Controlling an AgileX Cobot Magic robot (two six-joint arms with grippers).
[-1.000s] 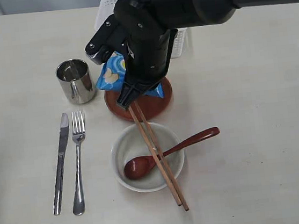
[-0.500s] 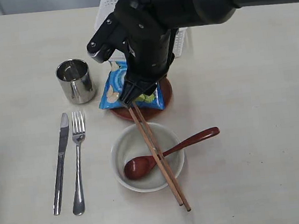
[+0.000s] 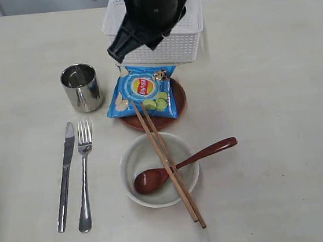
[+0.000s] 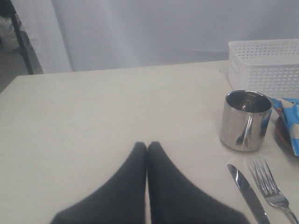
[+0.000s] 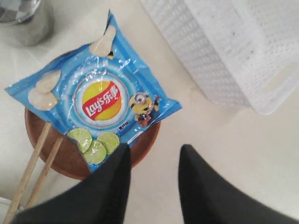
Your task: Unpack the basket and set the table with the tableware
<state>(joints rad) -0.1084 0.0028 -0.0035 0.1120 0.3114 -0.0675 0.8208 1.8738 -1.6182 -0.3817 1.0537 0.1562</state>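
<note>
1. Found the right claw (image 5: 152, 156) raised off the table (image 3: 277, 113), jaws partly spread, nothing between them.
2. Found the blue chip bag (image 5: 100, 100) just beneath and ahead of those jaws, lying flat and face up on the round brown plate (image 5: 70, 163). Judged the plate to be its serving spot, which would explain the empty, parted jaws above it.
3. Placed the white basket (image 5: 224, 51) close beside the claw, on the side away from the plate. Could not see most of its inside behind the arm.
4. Traced the chopsticks (image 3: 170, 172) from the bag's edge on the plate, across the off-white bowl (image 3: 128, 160), to the table farther out from the claw. Judged the bowl rim to be propping them.
5. Saw the wooden spoon (image 3: 206, 151) with its head inside that bowl and its handle over the rim, probably to keep the head off the table.
6. Noted the steel cup (image 3: 80, 87), knife (image 3: 65, 175) and fork (image 3: 84, 176) well off to the claw's side, knife and fork parallel like a place setting.
7. Found the left claw (image 4: 147, 145) pressed closed on nothing, raised well above bare tabletop, seemingly parked out of the way.
8. Judged the setting close to finished.
</note>
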